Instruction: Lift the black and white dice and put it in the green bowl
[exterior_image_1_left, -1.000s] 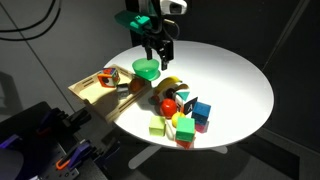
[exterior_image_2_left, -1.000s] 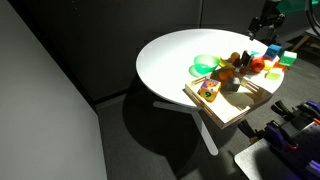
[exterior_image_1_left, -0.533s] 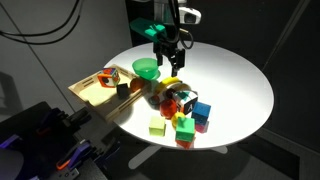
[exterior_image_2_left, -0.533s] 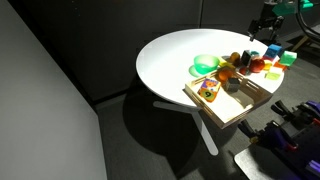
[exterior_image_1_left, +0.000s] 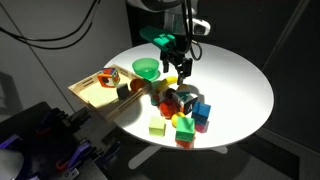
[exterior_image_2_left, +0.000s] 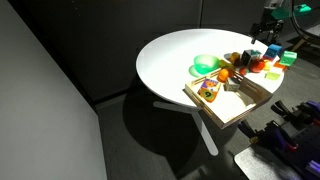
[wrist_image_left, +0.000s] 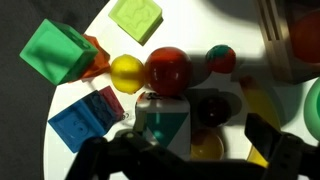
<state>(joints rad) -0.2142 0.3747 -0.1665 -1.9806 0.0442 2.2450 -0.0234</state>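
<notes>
Two fingers of the gripper (exterior_image_1_left: 177, 72) stood spread wide above the black and white dice (wrist_image_left: 164, 118), near the green bowl (exterior_image_1_left: 146, 69).

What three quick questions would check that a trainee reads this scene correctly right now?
1. True or false: the green bowl stands on the white table, outside the wooden tray.
2. The end effector is: A) shut on a toy over the bowl; B) open, above the toy cluster; C) resting in the tray.
3. Fill in: in the wrist view, the cube lying just beside the black and white dice is coloured ___.
Key: 1 true; 2 B; 3 blue, the blue cube.
</notes>
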